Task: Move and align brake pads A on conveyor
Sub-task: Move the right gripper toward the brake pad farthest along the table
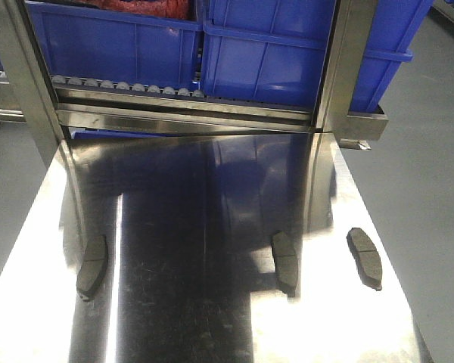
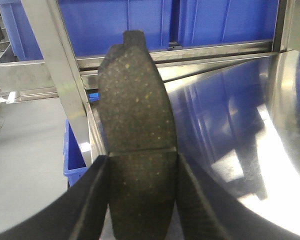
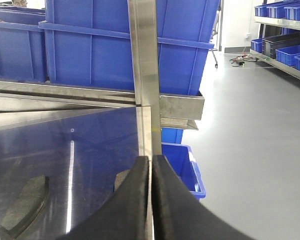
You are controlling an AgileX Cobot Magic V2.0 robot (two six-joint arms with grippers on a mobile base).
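Left pad [image 1: 92, 265], middle pad [image 1: 284, 262], right pad [image 1: 365, 258] lie on the table [image 1: 181, 310]; rack [image 1: 181, 113] holding bins [image 1: 287, 53] stands behind; fourth pad [image 2: 137, 100] sits in left gripper [image 2: 142, 161].

The left gripper [image 2: 142, 167] clamps a brake pad [image 2: 135, 100] between its jaws by the long edges; the right gripper [image 3: 151, 162] has its jaws pressed together, touching.
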